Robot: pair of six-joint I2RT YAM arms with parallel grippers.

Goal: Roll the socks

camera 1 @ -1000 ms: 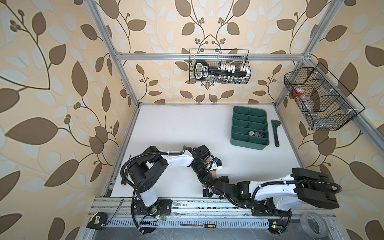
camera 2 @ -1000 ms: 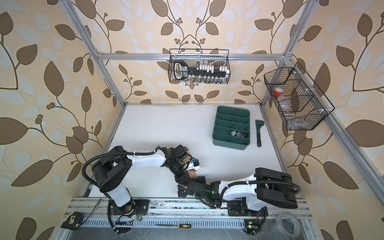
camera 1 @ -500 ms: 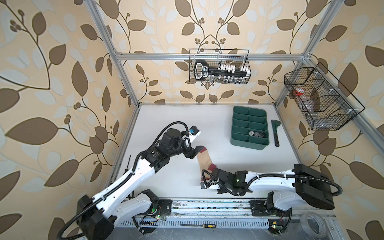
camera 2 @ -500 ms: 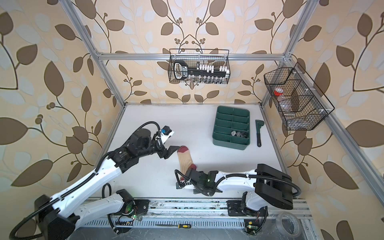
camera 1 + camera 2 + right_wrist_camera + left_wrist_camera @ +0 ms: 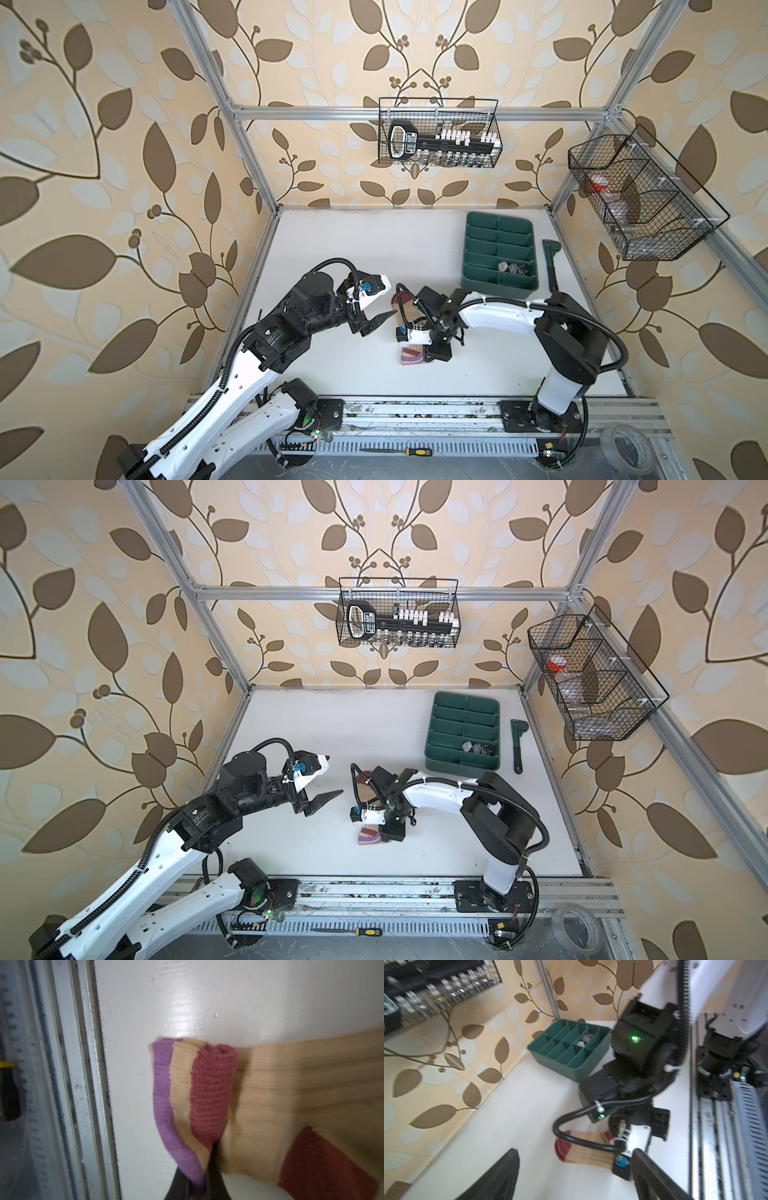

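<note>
A beige sock (image 5: 405, 311) with a maroon toe lies mid-table, partly under the right wrist. Its maroon and purple-striped cuff end (image 5: 193, 1088) is rolled over once. My right gripper (image 5: 199, 1178) is shut on the edge of that roll; in both top views it (image 5: 430, 357) (image 5: 384, 833) points at the front edge. The open left gripper (image 5: 390, 299) (image 5: 334, 775) (image 5: 574, 1153) hovers just left of the toe (image 5: 562, 1149), holding nothing. A black sock with grey-white diamonds (image 5: 513, 268) (image 5: 586, 1038) sits in a tray compartment.
A green divided tray (image 5: 498, 286) stands at the back right with a dark green tool (image 5: 550, 262) beside it. Wire baskets (image 5: 438, 133) hang on the back and right walls. A screwdriver (image 5: 415, 451) and a tape roll (image 5: 627, 453) lie past the front rail (image 5: 91, 1084).
The left gripper, nearly shut beside the right one at the front a second ago, has opened and now stands left of the toe. The right arm has swung round, still gripping the cuff end.
</note>
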